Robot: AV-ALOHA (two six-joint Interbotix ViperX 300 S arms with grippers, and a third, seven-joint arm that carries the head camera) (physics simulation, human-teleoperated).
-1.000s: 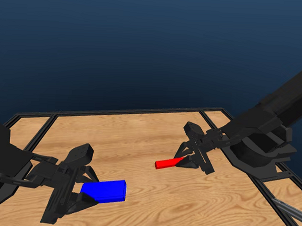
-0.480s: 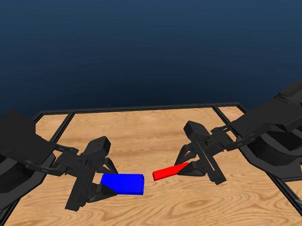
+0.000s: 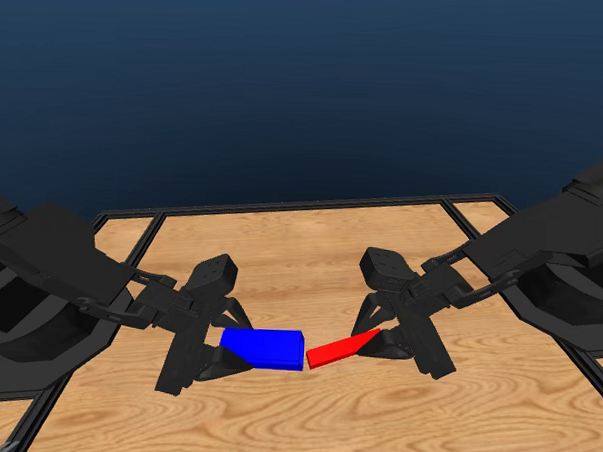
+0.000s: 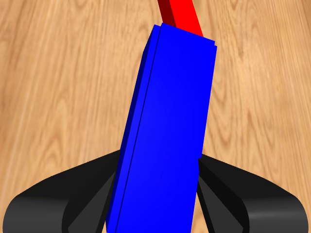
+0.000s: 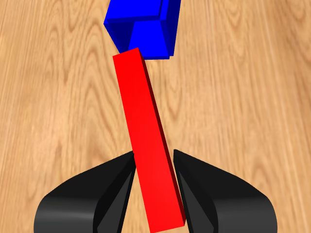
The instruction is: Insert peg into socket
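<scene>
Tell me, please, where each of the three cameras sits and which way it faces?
Head view: above the table, looking down; both arms show, left hand holding the socket, right hand holding the peg.
Left wrist view: looks along its own jaws at the socket.
Right wrist view: looks along its own jaws at the peg.
All share peg and socket.

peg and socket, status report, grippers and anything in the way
Left gripper shut on socket. Right gripper shut on peg. Peg tip at the socket's open end, tilted, not yet in. Nothing between them.
</scene>
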